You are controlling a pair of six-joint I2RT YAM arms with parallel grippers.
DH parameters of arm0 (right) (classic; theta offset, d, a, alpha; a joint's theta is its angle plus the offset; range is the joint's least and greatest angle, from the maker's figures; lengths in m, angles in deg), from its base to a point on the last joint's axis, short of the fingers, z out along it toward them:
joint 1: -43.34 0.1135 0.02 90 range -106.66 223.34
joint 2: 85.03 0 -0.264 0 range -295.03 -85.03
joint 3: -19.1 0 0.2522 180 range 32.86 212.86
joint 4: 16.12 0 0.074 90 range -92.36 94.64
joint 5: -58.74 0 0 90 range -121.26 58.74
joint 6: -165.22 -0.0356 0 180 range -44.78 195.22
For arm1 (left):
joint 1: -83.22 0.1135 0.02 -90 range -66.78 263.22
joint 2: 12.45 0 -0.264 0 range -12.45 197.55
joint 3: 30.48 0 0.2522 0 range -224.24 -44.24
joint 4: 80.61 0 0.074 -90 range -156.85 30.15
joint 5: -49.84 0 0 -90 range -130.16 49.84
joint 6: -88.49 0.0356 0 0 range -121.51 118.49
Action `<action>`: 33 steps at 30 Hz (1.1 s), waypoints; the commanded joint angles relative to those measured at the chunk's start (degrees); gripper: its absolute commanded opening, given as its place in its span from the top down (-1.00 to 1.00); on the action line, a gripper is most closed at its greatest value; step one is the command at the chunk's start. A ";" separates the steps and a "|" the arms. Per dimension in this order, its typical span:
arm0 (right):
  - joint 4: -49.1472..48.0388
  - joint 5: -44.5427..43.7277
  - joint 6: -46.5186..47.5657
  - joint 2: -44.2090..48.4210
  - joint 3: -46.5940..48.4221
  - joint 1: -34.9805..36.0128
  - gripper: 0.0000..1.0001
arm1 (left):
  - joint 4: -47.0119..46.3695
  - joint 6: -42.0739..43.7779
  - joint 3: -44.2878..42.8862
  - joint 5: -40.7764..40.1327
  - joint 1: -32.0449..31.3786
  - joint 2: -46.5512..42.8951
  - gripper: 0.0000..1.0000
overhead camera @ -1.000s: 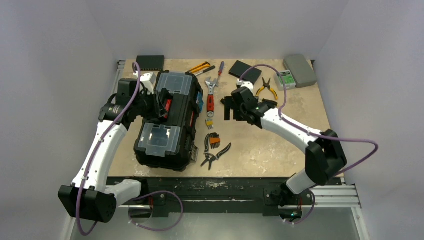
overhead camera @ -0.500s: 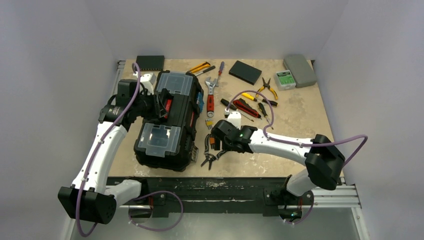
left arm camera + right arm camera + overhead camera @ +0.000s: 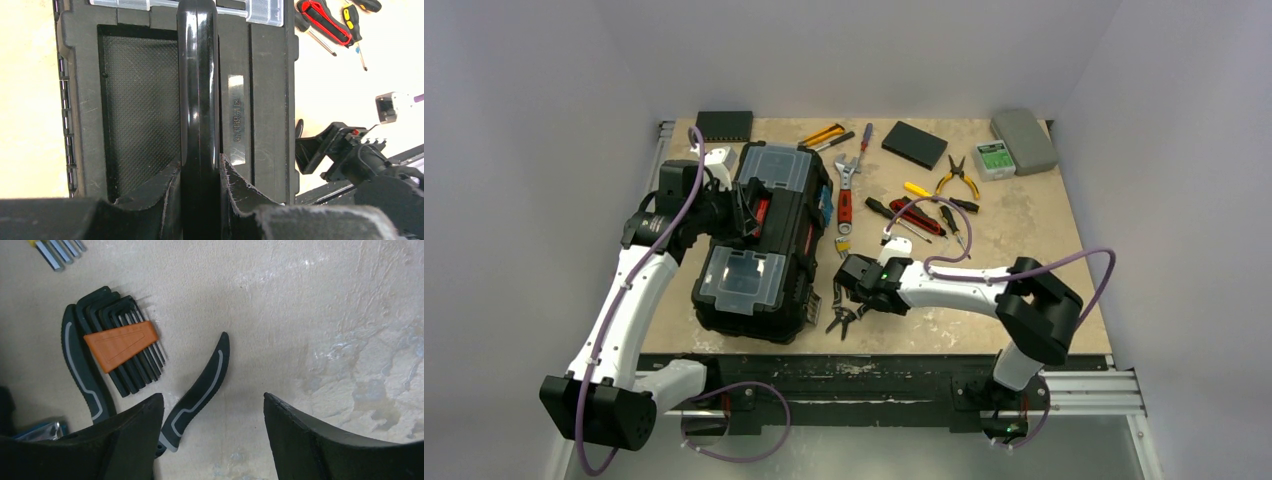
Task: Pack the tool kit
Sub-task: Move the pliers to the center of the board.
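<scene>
My left gripper [image 3: 199, 167] has its jaws clamped on the toolbox handle [image 3: 197, 75]. My right gripper [image 3: 212, 397] hovers over black pliers [image 3: 202, 380] (jaws apart) on the surface [image 3: 325, 315].

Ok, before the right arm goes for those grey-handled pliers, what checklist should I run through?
1. Left gripper clamped on toolbox handle: ok.
2. Right gripper open above pliers: ok.
3. Pliers centred between the fingers: not ok; one handle lies between them, hugging one finger, the other outside.
4. Hex key set clear of the fingers: ok.
5. Toolbox lid open for packing: not ok, looks closed.
6. Fingers low enough to grip: cannot tell.
</scene>
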 commanded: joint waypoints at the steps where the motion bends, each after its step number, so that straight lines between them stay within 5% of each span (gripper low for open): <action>1: 3.55 -2.51 -4.48 -3.53 4.02 0.92 -0.38 | 1.38 4.12 1.22 4.46 -0.98 -1.82 1.00; 9: 3.65 -1.52 -6.83 -7.43 5.15 2.02 -0.01 | 1.48 4.12 1.36 4.29 -1.02 -2.34 1.00; 19: 4.81 -2.95 -3.53 -9.03 6.68 1.05 0.85 | 1.43 4.21 1.53 4.28 -1.02 -2.54 1.00; 23: 1.48 -0.03 2.91 -8.93 5.95 -4.48 1.00 | 1.39 4.21 1.64 4.29 -1.02 -2.50 1.00; 33: 1.66 -2.63 9.53 -12.73 10.55 -14.67 1.00 | 1.48 4.21 1.62 4.06 -1.07 -2.04 1.00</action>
